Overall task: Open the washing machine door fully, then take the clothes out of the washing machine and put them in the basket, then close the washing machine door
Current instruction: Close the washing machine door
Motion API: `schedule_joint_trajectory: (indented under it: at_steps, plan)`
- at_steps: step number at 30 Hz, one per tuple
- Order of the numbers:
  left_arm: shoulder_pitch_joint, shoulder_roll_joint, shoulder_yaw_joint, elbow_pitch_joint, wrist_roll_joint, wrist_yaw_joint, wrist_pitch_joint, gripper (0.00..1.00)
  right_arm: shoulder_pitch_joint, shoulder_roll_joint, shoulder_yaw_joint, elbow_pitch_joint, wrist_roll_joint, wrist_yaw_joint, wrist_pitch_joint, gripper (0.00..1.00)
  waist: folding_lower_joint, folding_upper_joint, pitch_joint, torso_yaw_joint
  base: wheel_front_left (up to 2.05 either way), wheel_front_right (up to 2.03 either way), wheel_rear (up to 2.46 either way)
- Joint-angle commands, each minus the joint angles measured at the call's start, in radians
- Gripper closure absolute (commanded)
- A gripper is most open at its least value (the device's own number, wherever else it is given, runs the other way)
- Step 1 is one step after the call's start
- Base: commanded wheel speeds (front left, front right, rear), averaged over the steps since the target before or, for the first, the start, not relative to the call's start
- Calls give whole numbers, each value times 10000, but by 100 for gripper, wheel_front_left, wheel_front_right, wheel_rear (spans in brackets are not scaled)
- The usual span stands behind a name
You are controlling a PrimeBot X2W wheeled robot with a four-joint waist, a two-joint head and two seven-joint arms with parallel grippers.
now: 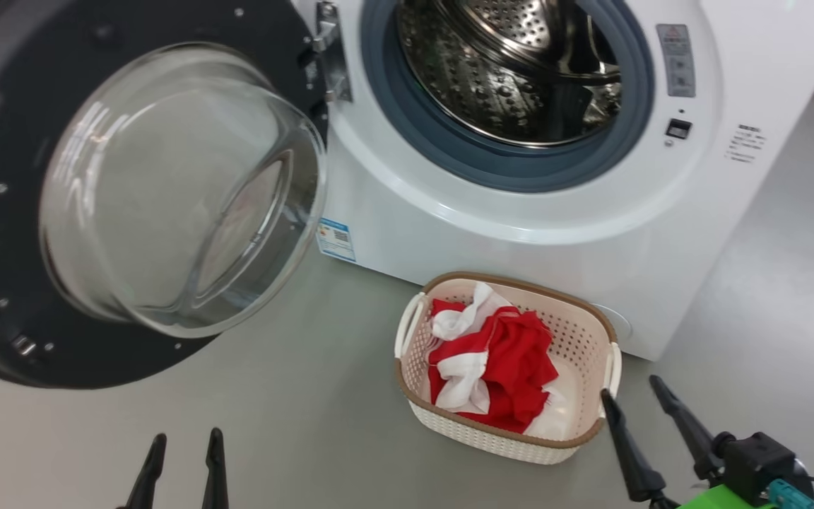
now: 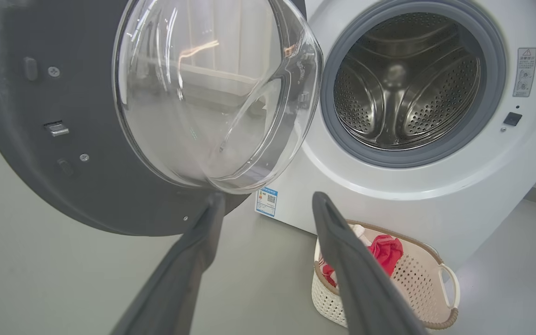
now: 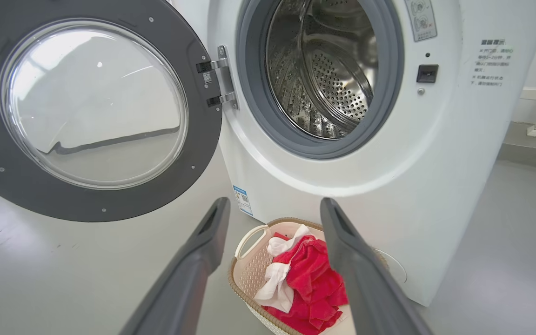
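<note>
Head view showed the washing machine door (image 1: 181,191) hanging wide open, up and left of the left gripper (image 1: 188,437), the nearer arm, while the clothes (image 1: 506,360) sat in the basket (image 1: 580,339) by the right gripper (image 1: 629,387), both grippers' fingers apart, empty.

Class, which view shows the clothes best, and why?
The head view: the clothes lie uncovered, seen from above. In the right wrist view a finger overlaps them; in the left wrist view a finger hides most.

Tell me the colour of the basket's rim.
Brown, with a woven look, running around the top of the cream-white basket. The head view shows it best.
</note>
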Motion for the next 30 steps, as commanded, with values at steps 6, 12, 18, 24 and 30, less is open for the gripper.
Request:
schedule_joint_trajectory:
  at_steps: [6,12,18,24,30]
  plan:
    - [158,51,285,-523,-285,304,-51,0,-772,-188,656,-74,170,65,-65,0,0,-1,-102,373,0,0,0]
    - [296,51,277,-684,-369,437,-51,0,-859,-213,785,-1,219,65,-65,0,0,-1,-128,386,0,0,0]
    - [277,51,364,-804,-639,350,-51,0,-764,-199,781,-8,246,65,-65,0,0,-1,-166,354,0,0,0]
    - [-12,51,785,-1418,-1165,68,-51,83,-568,-125,517,-96,198,65,-65,0,0,-1,-210,314,0,0,0]
    - [-675,56,1756,-2365,-747,-573,-51,100,-418,-31,355,-198,144,65,-65,0,0,-1,-154,256,0,0,0]
